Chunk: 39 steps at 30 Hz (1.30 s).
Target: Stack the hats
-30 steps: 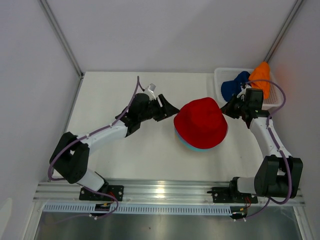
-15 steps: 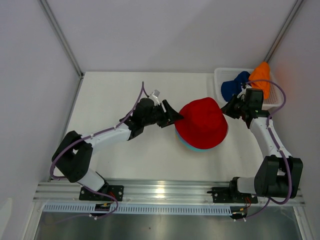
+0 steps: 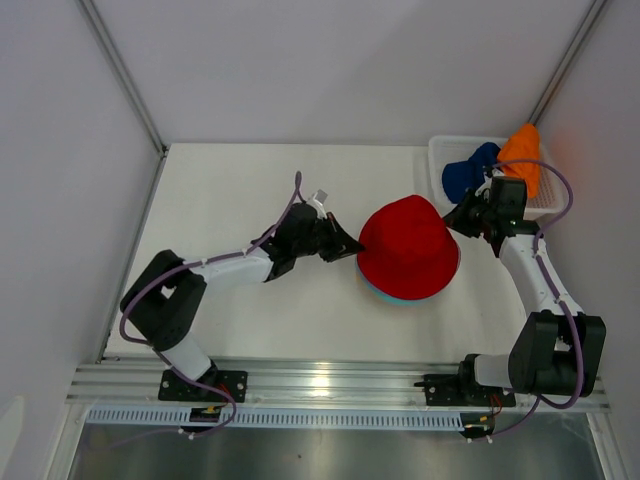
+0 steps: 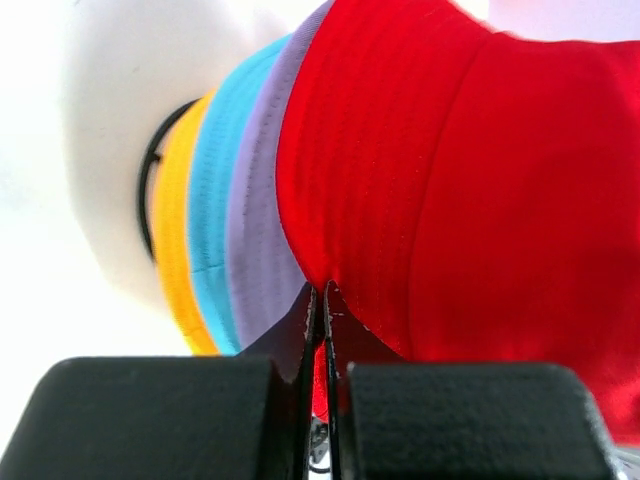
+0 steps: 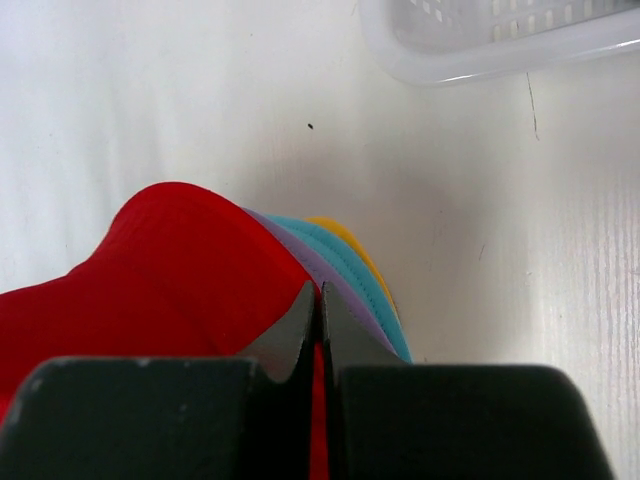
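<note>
The red hat (image 3: 408,245) tops a stack in the middle of the table. Under its brim the left wrist view shows the lavender hat (image 4: 260,230), the teal hat (image 4: 215,200) and the yellow hat (image 4: 172,230). My left gripper (image 3: 352,247) is shut on the red hat's left brim, with red cloth between the jaws (image 4: 318,300). On the opposite side, my right gripper (image 3: 458,218) pinches the right brim (image 5: 318,295), also shut. The dark blue hat (image 3: 468,172) and the orange hat (image 3: 522,155) lie in the basket.
The white mesh basket (image 3: 435,170) stands at the back right corner, just behind my right wrist; its rim (image 5: 480,50) shows in the right wrist view. A black wire stand (image 4: 150,190) peeks out beneath the stack. White walls enclose the table on three sides.
My left gripper slid right to the red hat's left brim and closed on it. The hat shifted slightly right. The right arm stayed still.
</note>
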### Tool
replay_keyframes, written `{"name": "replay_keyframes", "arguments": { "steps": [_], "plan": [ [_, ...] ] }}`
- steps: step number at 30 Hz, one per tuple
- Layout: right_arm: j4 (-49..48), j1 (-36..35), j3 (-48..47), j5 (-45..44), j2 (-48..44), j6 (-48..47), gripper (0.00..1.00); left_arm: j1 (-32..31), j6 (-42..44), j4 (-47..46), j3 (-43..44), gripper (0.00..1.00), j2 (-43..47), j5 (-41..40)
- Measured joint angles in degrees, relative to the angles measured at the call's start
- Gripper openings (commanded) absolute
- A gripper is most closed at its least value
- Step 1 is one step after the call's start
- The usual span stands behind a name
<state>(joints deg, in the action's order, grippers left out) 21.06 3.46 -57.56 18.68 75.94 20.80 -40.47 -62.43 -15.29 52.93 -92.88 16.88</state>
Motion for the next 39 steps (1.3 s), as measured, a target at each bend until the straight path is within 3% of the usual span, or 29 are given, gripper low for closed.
{"name": "replay_keyframes", "arguments": {
  "steps": [12, 14, 15, 17, 18, 19, 21, 22, 26, 28, 33, 39],
  "plan": [
    [-2.1, 0.0, 2.8, -0.5, -0.1, 1.0, 0.0, -2.2, 5.6, -0.1, 0.0, 0.01, -3.1, -2.3],
    [-2.0, 0.2, 2.7, -0.7, -0.1, 0.9, 0.1, -2.2, 6.8, 0.4, 0.0, 0.15, -2.8, -2.5],
    [-1.5, 0.4, 2.5, -0.8, -0.1, 0.9, 0.16, -2.2, 7.7, 0.9, 0.0, 0.3, -2.4, -2.7],
    [1.7, 1.1, 0.2, -1.3, 0.0, 0.2, 0.34, -2.2, 10.2, 3.8, 0.0, 0.48, -1.2, -3.2],
    [3.3, 1.6, -1.5, -1.6, 0.1, 0.0, 0.44, -2.1, 11.5, 5.8, 0.1, 0.66, -0.3, -3.3],
    [6.0, 2.5, -4.8, -1.9, 0.7, -0.3, 0.6, -2.0, 12.7, 7.9, 0.1, 0.73, 0.7, -3.4],
    [8.8, 4.7, -13.3, -3.3, 2.5, -1.1, 0.71, -1.7, 15.0, 12.4, 0.5, 0.83, 3.5, -3.8],
    [9.6, 5.9, -18.1, -3.8, 3.6, -1.5, 0.78, -1.4, 16.1, 14.4, 1.1, 0.84, 5.2, -4.0],
    [8.4, 10.2, -31.8, -7.4, 7.0, -3.6, 0.88, 2.5, 20.2, 20.6, 4.9, 0.91, 12.3, -4.3],
    [7.3, 11.6, -37.0, -9.5, 9.8, -4.8, 0.89, 5.4, 23.3, 23.1, 8.0, 0.99, 15.6, -4.6],
    [8.0, 13.5, -48.9, -12.5, 23.0, -7.5, 0.89, 11.3, 29.8, 26.8, 14.5, 0.99, 20.8, -4.7],
    [11.3, 14.4, -59.5, -16.2, 41.7, -10.7, 0.91, 14.7, 34.3, 30.3, 14.9, 0.99, 22.4, -4.5]
  ]
}}
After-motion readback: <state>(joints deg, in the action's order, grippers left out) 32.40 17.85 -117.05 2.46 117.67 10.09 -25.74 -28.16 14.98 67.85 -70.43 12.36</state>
